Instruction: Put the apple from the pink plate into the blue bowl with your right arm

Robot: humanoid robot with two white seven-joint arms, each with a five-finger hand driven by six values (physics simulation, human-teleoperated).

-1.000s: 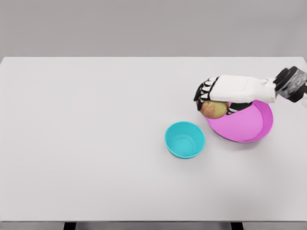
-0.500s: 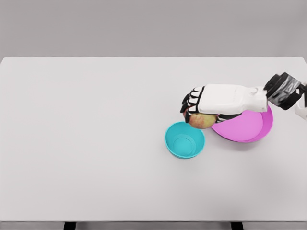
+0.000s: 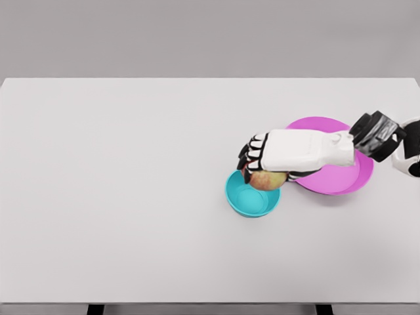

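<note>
My right hand (image 3: pixel 262 172) reaches in from the right edge and is shut on a red-yellow apple (image 3: pixel 265 179). The apple hangs over the far right rim of the blue bowl (image 3: pixel 249 199), which stands upright near the table's middle right. The pink plate (image 3: pixel 341 176) lies to the right of the bowl, partly hidden under my forearm, with nothing showing on it. My left arm is out of view.
The white table (image 3: pixel 131 197) spreads wide to the left and front of the bowl. Its front edge runs along the bottom of the picture, and a grey wall stands behind.
My right hand has carried the apple left and toward the front, from over the plate's left rim to above the bowl's rim. More of the plate's far side now shows.
</note>
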